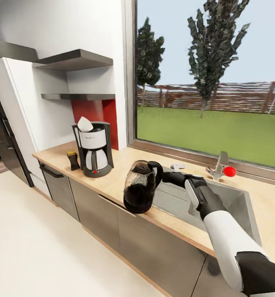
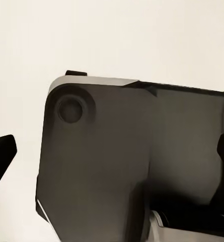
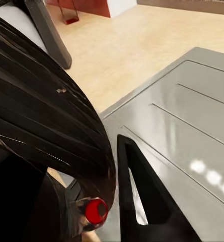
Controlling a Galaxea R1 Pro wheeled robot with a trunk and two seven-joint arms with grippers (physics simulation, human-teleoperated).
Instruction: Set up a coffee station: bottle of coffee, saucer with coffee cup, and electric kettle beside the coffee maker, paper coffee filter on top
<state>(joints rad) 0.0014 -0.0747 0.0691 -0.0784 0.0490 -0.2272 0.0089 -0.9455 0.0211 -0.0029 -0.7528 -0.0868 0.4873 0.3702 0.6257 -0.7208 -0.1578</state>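
Observation:
The black and white coffee maker [image 1: 94, 152] stands on the wooden countertop [image 1: 116, 177], with a white paper filter [image 1: 85, 123] on its top. A small dark bottle of coffee [image 1: 73, 160] stands just left of it. My right gripper [image 1: 165, 176] is shut on the handle of the dark glossy electric kettle [image 1: 139, 192]. The kettle is slightly tilted at the counter's front edge, between the coffee maker and the sink. Up close, the kettle's body [image 3: 41, 101] has a red button [image 3: 95, 210] beside one dark finger [image 3: 142, 196]. One dark fingertip [image 2: 1, 156] of my left gripper shows over pale floor.
A steel sink [image 1: 236, 202] with a faucet [image 1: 221, 165] and a red knob [image 1: 230, 171] lies right of the kettle, under a large window. Two wall shelves [image 1: 77, 97] hang above the coffee maker. A dishwasher front [image 1: 59, 185] and cabinets sit under the counter. My own base [image 2: 132, 161] is below the left wrist.

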